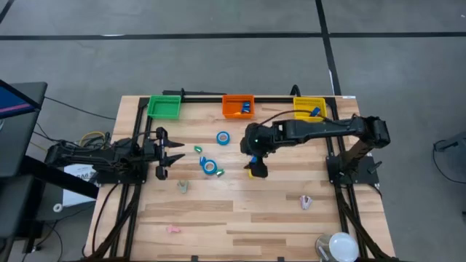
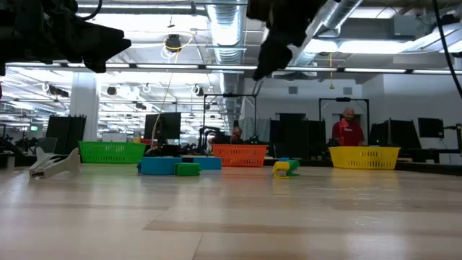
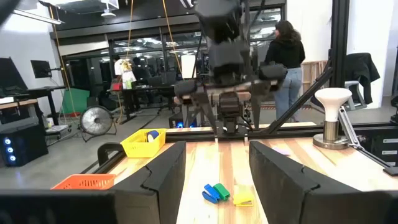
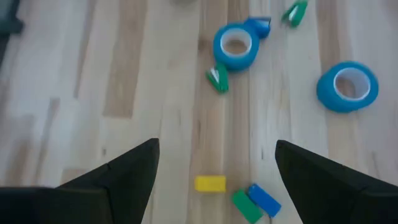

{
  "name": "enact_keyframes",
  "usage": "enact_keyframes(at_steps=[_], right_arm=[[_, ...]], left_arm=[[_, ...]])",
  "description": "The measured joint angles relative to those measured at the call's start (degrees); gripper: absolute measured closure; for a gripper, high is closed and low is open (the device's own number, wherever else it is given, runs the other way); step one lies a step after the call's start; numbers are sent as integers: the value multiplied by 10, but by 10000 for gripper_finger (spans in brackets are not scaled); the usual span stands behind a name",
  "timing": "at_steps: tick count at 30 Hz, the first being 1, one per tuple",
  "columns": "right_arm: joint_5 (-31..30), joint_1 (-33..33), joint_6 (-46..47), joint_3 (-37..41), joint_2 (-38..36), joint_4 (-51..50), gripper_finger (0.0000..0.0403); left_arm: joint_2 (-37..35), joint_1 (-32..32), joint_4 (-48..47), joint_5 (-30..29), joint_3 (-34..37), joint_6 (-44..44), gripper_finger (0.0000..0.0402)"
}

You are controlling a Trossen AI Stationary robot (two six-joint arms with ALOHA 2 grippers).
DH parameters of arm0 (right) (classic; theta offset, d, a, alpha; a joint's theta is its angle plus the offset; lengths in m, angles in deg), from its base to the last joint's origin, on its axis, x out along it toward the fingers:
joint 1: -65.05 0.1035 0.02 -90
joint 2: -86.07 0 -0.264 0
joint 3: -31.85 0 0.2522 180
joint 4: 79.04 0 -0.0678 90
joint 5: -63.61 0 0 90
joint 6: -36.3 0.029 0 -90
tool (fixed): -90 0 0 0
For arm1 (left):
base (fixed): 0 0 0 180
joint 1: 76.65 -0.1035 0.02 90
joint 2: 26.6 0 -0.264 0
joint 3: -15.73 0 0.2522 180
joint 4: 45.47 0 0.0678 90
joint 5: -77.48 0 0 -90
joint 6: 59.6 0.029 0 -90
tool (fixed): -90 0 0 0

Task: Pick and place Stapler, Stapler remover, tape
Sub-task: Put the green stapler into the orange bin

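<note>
Overhead, the right tool hangs above the middle of the wooden tabletop, its fingers spread wide with nothing between them. Just below it lie three small staplers side by side: a yellow one, a green one and a blue one, the last two touching. Two blue tape rolls rest nearby: one tape roll lies toward the orange bin, the other tape roll lies closer to the left arm, with a small blue piece touching its rim. Small green pieces sit beside the rolls. The left tool waits at the tabletop's left side, fingers partly apart and empty. Along the far edge stand a green bin, the orange bin and a yellow bin; the orange and yellow ones hold blue items.
</note>
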Motion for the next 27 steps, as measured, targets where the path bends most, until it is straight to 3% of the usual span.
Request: enact_keyframes(at_steps=[17, 27], right_arm=[[21, -26, 89, -95, -64, -5, 90], [22, -17, 114, -111, -69, -6, 90]], left_arm=[[0, 0, 0, 0, 0, 0, 234], [0, 0, 0, 0, 0, 0, 234]])
